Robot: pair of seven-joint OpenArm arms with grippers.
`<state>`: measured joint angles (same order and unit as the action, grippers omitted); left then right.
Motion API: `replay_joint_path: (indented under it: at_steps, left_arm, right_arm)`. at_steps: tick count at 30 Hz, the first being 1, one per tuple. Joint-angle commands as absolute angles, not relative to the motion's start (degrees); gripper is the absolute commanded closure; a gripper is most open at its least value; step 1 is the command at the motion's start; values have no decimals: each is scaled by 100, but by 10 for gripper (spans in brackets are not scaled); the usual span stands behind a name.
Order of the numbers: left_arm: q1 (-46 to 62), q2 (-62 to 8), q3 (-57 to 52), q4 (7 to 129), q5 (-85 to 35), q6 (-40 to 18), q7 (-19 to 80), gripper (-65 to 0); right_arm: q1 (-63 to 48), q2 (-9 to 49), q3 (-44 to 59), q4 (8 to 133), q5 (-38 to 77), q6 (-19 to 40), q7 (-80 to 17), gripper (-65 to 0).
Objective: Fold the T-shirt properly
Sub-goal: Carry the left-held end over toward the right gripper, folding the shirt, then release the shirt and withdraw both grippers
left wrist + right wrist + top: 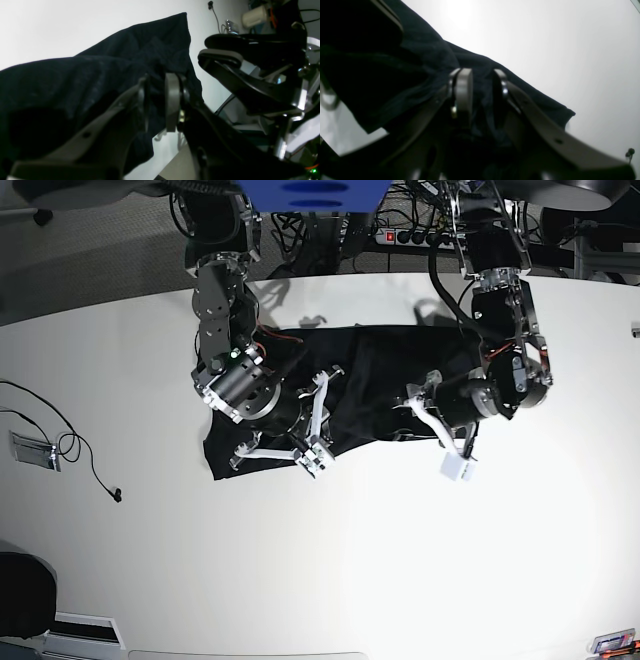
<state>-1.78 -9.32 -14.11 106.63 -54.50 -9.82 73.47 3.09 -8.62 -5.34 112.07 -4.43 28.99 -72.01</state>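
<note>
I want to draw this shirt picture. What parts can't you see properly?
- T-shirt, base view: both arms cover its left and right parts, so the full outline and sleeves are hidden.
- T-shirt, left wrist view: cut off by the left edge; the left hand blocks the lower cloth.
- Right hand, right wrist view: dark and blurred; the cloth lies on the table, well below its fingers.
- Cable, base view: too thin to follow.

Base view: overhead, looking straight down on the worktop (420,560), far enough to take in both arms. Each wrist view sits just behind its end effector (very close, blurred), looking out along the fingers over the T-shirt (100,72), which all three share. The left wrist view also catches the right end effector (222,58).
</note>
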Motion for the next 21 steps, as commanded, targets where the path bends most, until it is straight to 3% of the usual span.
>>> replay_joint_path:
  at_steps: [1,4,10,18,21]
  left_arm:
    - [-233,-971,-1587,10941,-5727,-1007,7240,-108]
    - [-101,-980,-1930,11248,-6123,-1007,7248,-109]
    - [286,-1657,-2141,11407,-7108,-1007,7248,-109]
    - [497,-2000,-2905,11732,-7371,-1007,7240,-109]
    - [505,-2141,-3187,11767,-7354,-1007,7240,-108]
  right_arm:
    - [488,-875,-338,11292,-409,2923,-7116,-139]
    - [716,-541,-136,11275,-409,3108,-7503,-139]
    - [875,330,409,11266,-418,3767,-7705,-139]
    - [848,919,462,11187,-453,3767,-7600,-139]
    - [831,998,259,11169,-1218,3758,-7099,-139]
